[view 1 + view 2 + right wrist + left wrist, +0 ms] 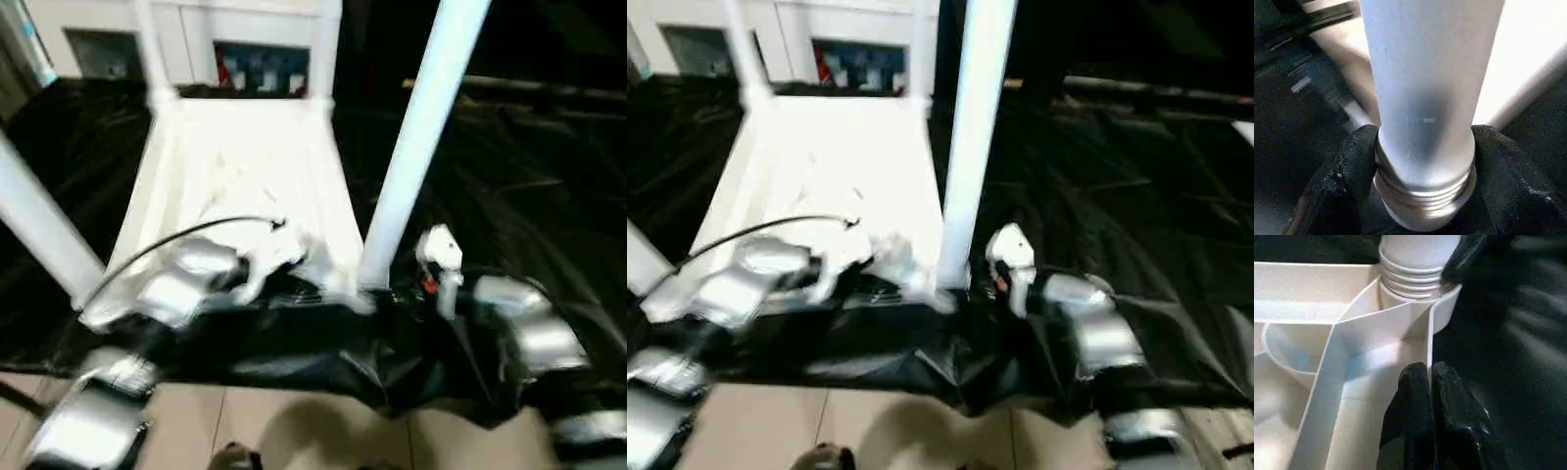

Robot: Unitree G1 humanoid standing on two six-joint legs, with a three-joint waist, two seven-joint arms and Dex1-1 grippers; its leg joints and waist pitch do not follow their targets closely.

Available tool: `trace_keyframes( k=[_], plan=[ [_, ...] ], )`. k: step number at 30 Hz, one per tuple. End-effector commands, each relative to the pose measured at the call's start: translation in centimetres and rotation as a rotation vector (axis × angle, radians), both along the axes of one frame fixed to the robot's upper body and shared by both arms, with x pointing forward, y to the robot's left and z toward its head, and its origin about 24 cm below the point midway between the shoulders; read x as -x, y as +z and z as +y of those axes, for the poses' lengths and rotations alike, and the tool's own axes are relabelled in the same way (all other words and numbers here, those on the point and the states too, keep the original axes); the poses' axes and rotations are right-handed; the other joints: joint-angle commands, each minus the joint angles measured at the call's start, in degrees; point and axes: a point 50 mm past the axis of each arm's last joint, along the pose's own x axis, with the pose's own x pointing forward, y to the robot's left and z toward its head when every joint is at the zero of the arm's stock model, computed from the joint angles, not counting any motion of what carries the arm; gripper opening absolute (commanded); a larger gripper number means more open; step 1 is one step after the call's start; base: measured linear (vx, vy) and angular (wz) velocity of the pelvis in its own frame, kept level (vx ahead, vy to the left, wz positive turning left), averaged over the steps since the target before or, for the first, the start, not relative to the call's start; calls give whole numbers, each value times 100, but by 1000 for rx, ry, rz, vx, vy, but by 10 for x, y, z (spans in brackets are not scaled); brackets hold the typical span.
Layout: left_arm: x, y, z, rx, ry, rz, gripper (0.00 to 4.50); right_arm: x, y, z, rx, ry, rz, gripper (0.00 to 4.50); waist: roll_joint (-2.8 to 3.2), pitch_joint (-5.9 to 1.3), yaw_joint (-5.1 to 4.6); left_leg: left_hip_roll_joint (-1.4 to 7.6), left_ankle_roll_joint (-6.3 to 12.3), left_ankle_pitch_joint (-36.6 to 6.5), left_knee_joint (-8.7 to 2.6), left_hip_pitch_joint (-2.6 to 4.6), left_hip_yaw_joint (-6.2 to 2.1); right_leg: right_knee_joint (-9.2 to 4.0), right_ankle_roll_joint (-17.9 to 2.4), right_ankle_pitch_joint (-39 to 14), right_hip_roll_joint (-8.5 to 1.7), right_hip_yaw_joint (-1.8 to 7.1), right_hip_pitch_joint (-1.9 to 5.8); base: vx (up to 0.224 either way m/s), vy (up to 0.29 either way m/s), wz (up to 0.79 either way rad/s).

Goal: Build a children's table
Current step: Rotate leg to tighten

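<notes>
The left end effector (1430, 382) is sitting pinched narrow on the tabletop (245, 166) rim, one finger on each side of the wall, beside the near corner socket (1442, 303); the upturned tabletop is lying ribs-up on black sheeting (509, 196). The right end effector (1422, 161) is clasping the leg (416, 137) at its threaded foot. Hollow plastic, it probably handles light, stiff and slippery, so gripping low suits. Its long axis is standing upright, leaning slightly from the socket.
</notes>
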Motion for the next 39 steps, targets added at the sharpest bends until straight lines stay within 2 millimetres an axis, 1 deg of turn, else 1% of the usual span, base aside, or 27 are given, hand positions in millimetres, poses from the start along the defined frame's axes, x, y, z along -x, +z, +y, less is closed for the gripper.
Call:
trace_keyframes(
  k=[1,2,3,4,5,6,8,9,10,11,12,13,14,15,17,18,19,21,22,23,25,26,29,33,35,37,39],
  plan=[
    [-15,8,-6,24,162,-81,0,-6,-17,-1,22,-227,61,267,0,-499,-1,165,-102,-1550,-414,181,-52,-483,-1250,-1505,-321,209,247,0,0,0],
    [-15,8,-6,24,162,-81,0,-6,-17,-1,22,-227,61,267,-14,-498,-26,154,-170,-1623,-428,172,-60,-500,-1158,-1655,-310,204,238,0,0,0],
    [-22,8,-18,35,244,-99,0,-13,-23,6,-12,-402,95,267,-19,-496,-49,155,-224,-1662,-441,153,-73,-509,-1070,-1787,-317,198,247,0,0,0],
    [-23,8,-21,36,264,-107,0,-14,-25,10,-20,-441,107,267,-4,-496,-53,148,-250,-1700,-439,173,-69,-521,-1043,-1848,-308,200,220,0,0,0],
    [-24,8,-26,39,274,-113,0,-15,-28,14,-27,-466,126,267,-17,-502,-72,142,-266,-1809,-433,187,-75,-547,-1017,-1976,-322,203,209,0,0,0],
    [-25,7,-31,48,278,-110,0,-15,-31,21,-26,-477,140,267,-4,-502,-65,136,-224,-1775,-429,171,-73,-562,-988,-1938,-321,204,224,0,0,0],
    [-25,6,-37,58,283,-108,0,-15,-33,31,-18,-465,144,267,-9,-505,-72,130,-141,-1763,-416,178,-55,-574,-993,-1832,-312,220,197,0,0,0],
    [-24,5,-46,67,269,-101,0,-14,-32,50,-2,-386,114,267,8,-515,-71,126,-124,-1718,-422,156,-55,-574,-992,-1754,-304,214,216,0,0,0],
    [-24,4,-49,68,264,-99,0,-13,-31,58,7,-350,95,267,39,-520,-66,123,-132,-1720,-421,150,-62,-564,-994,-1714,-310,211,214,0,0,0],
    [-23,3,-52,69,259,-97,0,-12,-29,67,16,-309,73,267,14,-524,-75,122,-117,-1728,-427,147,-62,-568,-984,-1647,-297,204,223,0,0,0],
    [-23,3,-55,67,240,-93,0,-12,-26,73,16,-262,34,302,24,-521,-73,124,-90,-1810,-427,169,-58,-578,-989,-1662,-295,208,208,0,0,0],
    [-22,2,-55,64,227,-87,0,-12,-23,75,0,-240,18,323,24,-521,-73,124,-90,-1810,-427,169,-58,-578,-989,-1662,-295,208,208,0,0,0],
    [-21,1,-54,58,217,-84,0,-14,-18,75,-22,-229,6,323,24,-529,-73,130,-55,-1858,-431,173,-62,-576,-1008,-1689,-299,205,221,0,0,0],
    [-21,0,-52,52,205,-74,0,-16,-14,72,-29,-219,-9,336,15,-530,-73,132,-26,-1871,-432,176,-63,-576,-1025,-1699,-297,203,221,0,0,0],
    [-19,-3,-44,13,171,-63,0,-20,-5,61,-13,-182,-48,354,13,-542,-69,135,0,-1820,-430,160,-66,-561,-1043,-1601,-291,199,239,0,0,0],
    [-17,-4,-40,10,152,-46,0,-19,-2,54,-6,-126,-54,354,-10,-538,-75,133,34,-1795,-431,151,-58,-562,-1047,-1549,-283,197,247,0,0,0],
    [-17,-4,-40,10,152,-46,0,-19,-2,54,-6,-126,-54,354,-4,-537,-65,133,52,-1799,-428,157,-60,-562,-1051,-1560,-288,195,252,0,0,0],
    [-15,-5,-34,13,123,-23,0,-15,2,44,13,-33,-63,354,-8,-538,-60,140,130,-1712,-419,143,-53,-553,-1079,-1466,-289,204,262,0,0,0],
    [-14,-4,-29,20,95,-15,0,-11,4,35,25,38,-54,354,-12,-539,-58,139,150,-1683,-413,149,-48,-552,-1103,-1423,-287,205,257,0,0,0],
    [-12,-2,-26,25,64,-16,0,-8,5,29,27,80,-46,354,-19,-541,-31,146,209,-1612,-404,155,-46,-545,-1136,-1308,-289,206,272,0,0,0],
    [-10,-2,-18,11,32,-15,0,-4,9,15,28,139,-26,354,-14,-539,-20,150,272,-1549,-400,145,-44,-530,-1172,-1186,-287,211,273,0,0,0],
    [-10,-2,-15,-1,23,-20,0,-3,10,10,32,163,-20,354,-12,-559,1,162,316,-1431,-390,140,-42,-495,-1243,-996,-292,205,277,0,0,0],
    [0,2,-7,39,-105,17,0,4,14,-6,42,241,7,354,-8,-557,23,180,314,-1444,-399,144,-43,-479,-1302,-983,-291,195,282,0,0,0],
    [15,7,0,80,-251,70,0,10,17,-13,45,308,33,354,20,-563,52,214,236,-1461,-406,177,-20,-450,-1450,-883,-283,194,244,0,0,0],
    [16,8,0,85,-262,77,0,10,18,-13,45,313,34,354,36,-562,71,227,242,-1436,-406,194,-5,-441,-1491,-770,-269,199,213,0,0,0],
    [18,10,2,79,-286,84,0,11,17,-12,51,325,42,354,33,-557,110,223,217,-1477,-406,197,8,-441,-1484,-813,-275,199,206,0,0,0],
    [18,10,3,66,-288,73,0,11,14,-10,71,332,44,354,33,-545,137,227,119,-1631,-417,215,25,-469,-1395,-1059,-288,205,185,0,0,0]
  ],
)
